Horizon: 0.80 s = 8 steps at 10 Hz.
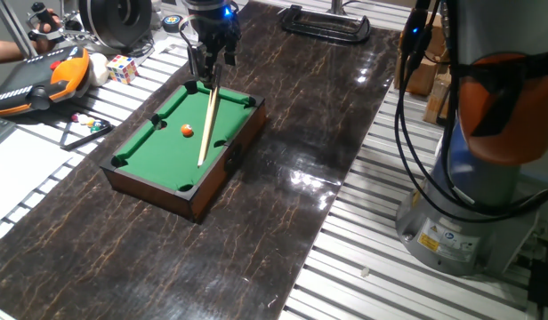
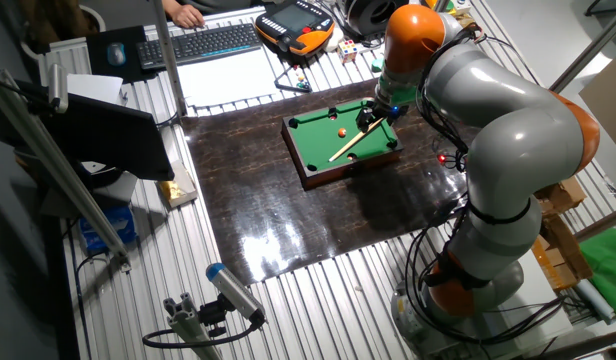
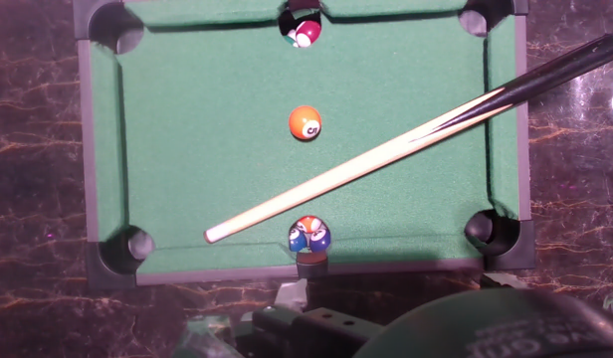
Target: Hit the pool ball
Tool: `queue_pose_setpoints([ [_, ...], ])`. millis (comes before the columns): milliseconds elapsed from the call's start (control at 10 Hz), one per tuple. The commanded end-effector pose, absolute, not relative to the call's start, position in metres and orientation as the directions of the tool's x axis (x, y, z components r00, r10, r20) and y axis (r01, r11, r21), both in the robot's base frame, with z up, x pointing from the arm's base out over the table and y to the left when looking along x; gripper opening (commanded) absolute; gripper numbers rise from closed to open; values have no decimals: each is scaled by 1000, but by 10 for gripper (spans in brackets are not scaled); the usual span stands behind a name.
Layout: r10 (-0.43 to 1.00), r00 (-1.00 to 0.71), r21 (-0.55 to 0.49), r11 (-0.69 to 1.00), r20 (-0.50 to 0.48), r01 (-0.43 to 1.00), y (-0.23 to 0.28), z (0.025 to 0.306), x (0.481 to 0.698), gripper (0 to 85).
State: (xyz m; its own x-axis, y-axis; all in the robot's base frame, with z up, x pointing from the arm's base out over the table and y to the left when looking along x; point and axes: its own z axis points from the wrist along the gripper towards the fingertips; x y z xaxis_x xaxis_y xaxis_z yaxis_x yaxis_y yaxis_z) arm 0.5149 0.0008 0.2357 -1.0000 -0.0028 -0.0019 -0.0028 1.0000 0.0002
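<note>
The gripper [image 1: 209, 64] hovers over the far rail of the pool table [image 1: 149, 142], its fingers open and empty, so I judge the aiming step still to come: swing the tip towards the orange pool ball [image 1: 187, 130] mid-felt.

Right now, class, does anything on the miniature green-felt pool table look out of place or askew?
Yes. The wooden cue stick lies diagonally across the green felt, its dark butt over the rail, not lined up with the orange pool ball. Balls sit in two side pockets.
</note>
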Motion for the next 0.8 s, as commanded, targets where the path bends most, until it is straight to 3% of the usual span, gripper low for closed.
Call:
queue_pose_setpoints([
  [0,-220,-930,-105,960,295,-261,1,236,515,7],
  [400,-221,-931,-106,960,292,-261,1,236,515,7],
  [700,-140,-954,-131,975,266,-179,0,236,515,7],
])
